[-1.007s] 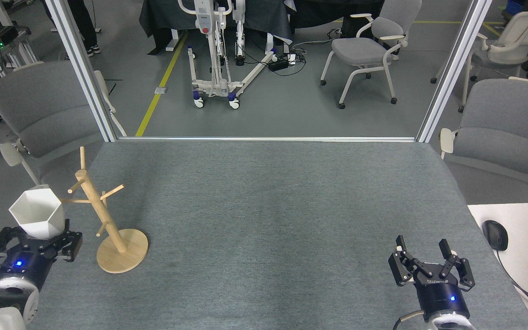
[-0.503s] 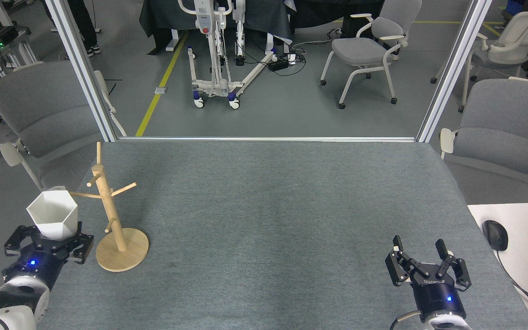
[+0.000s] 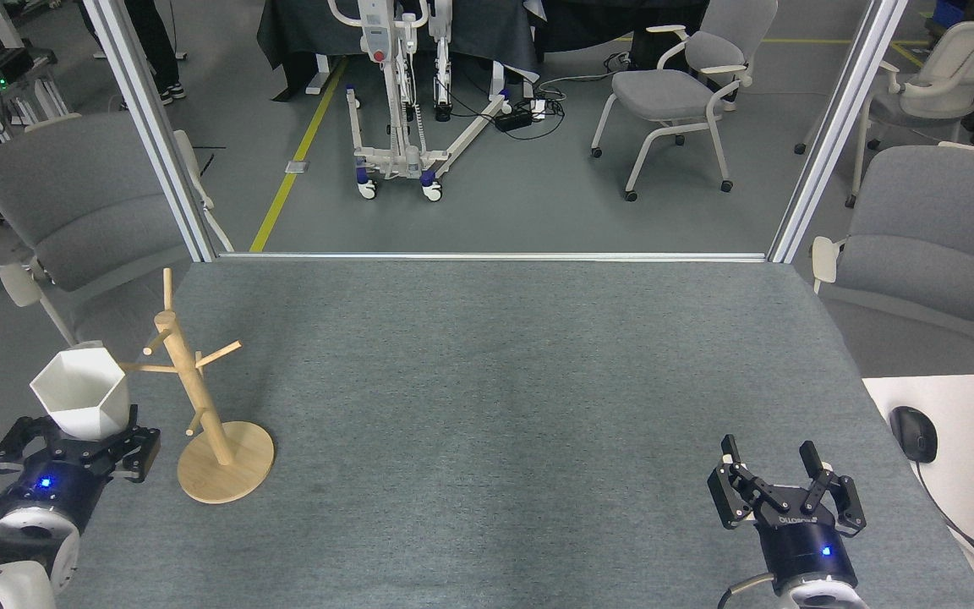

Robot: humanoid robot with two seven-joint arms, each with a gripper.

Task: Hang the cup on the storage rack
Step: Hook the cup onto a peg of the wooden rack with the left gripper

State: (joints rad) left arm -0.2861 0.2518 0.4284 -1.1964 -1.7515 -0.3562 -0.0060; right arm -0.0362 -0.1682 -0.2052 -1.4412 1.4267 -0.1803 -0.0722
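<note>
Nearest, the right gripper (image 3: 774, 486) hangs low over the grey felt table (image 3: 495, 381) w/ fingers apart, holding nothing. The left gripper (image 3: 73, 440) is clamped on the small matte white faceted cup (image 3: 81, 393), mouth up, just left of the light wooden mug-tree rack (image 3: 199, 397). Compared w/ 0.5 s ago, cup and gripper shifted left and a bit down, and the rack leans left again, its side peg touching the cup rim. Probably the peg is pushed or caught, not threaded, so the cup is not yet hung.
</note>
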